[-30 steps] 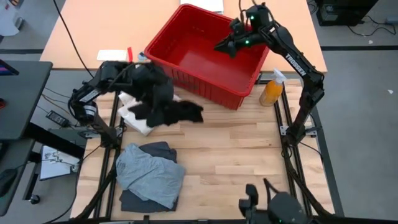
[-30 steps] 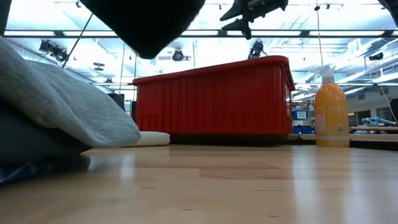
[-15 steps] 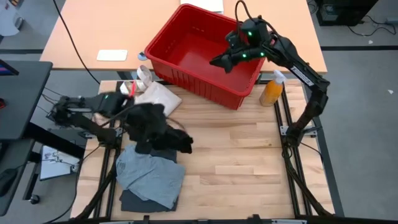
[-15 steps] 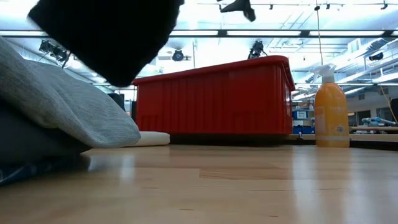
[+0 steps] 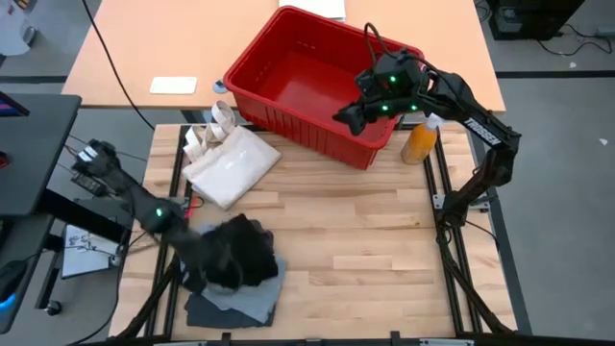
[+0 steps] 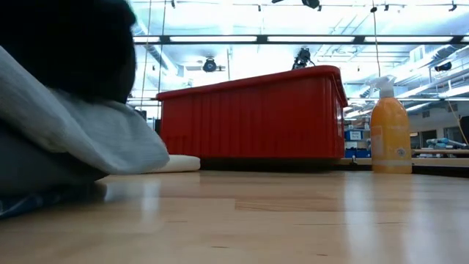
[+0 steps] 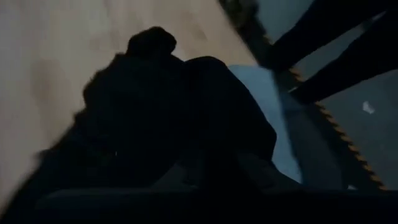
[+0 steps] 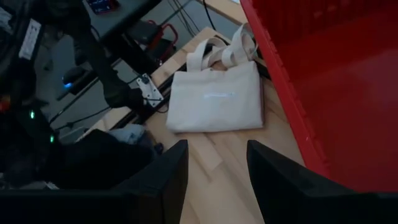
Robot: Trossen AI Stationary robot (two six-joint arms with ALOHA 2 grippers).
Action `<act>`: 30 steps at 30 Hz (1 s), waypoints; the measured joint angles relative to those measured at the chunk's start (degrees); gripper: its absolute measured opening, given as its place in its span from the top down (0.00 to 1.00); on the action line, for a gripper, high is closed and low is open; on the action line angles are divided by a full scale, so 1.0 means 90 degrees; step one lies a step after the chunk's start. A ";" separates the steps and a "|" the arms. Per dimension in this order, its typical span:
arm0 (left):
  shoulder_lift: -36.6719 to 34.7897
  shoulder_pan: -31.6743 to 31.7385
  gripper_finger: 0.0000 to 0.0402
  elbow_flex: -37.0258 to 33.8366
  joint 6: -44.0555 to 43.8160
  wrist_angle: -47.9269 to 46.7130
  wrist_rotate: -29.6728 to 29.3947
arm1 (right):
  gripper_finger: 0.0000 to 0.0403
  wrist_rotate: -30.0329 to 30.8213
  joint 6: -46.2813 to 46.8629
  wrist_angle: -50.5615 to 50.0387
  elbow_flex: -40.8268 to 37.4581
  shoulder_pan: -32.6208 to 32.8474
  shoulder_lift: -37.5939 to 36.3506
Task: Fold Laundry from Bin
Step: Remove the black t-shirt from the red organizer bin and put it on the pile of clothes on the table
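The black piece [image 5: 235, 255] is seen on top of the pile at the front left of the table [image 5: 384, 240]. Under it lie the light grey piece [image 5: 264, 286] and the dark grey piece [image 5: 226, 309]. The bin [image 5: 288, 106] is seen at the back with nothing in it. A white bag [image 5: 231, 163] lies flat between the bin and the pile, and an orange bottle [image 5: 420, 139] stands just beside the bin.

The left gripper [image 5: 197, 255] is down at the pile, and its fingers are pinched almost shut on the black piece. In the left wrist view the dark cloth [image 7: 168, 112] is bunched right in front of the fingers. The right gripper [image 5: 354, 113] is held up over the front wall of the bin, with its fingers partly apart and nothing between them.

The black piece is judged to be soft, light and floppy. It will not break, but it will sag and crumple when it is lifted by one spot. A fold may be pulled out of a loose pinch. It is best taken by an edge or a corner, not by the middle of the bunch. Two corners should be held, one by each gripper, so that it can be spread flat
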 joint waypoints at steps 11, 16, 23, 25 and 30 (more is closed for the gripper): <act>0.1567 -0.0642 0.78 -0.0193 -0.2067 0.0139 -0.0682 | 0.57 0.0331 0.0198 0.0006 -0.0046 0.0246 0.0000; 0.1618 -0.0587 0.61 -0.0049 -0.2876 0.0132 -0.0761 | 0.57 0.0343 0.0248 -0.0005 -0.0046 0.0297 0.0000; 0.1537 -0.0684 0.35 0.0727 -0.2791 0.0090 -0.0065 | 0.57 0.0461 0.0247 -0.0025 -0.0049 0.0338 0.0000; 0.1540 -0.0684 0.30 0.0981 -0.2794 0.0009 0.0094 | 0.57 0.0530 0.0191 -0.0046 -0.0049 0.0335 0.0000; 0.1540 -0.0684 0.26 0.1701 -0.2952 -0.0451 0.0503 | 0.57 0.0530 0.0152 -0.0064 -0.0049 0.0337 0.0000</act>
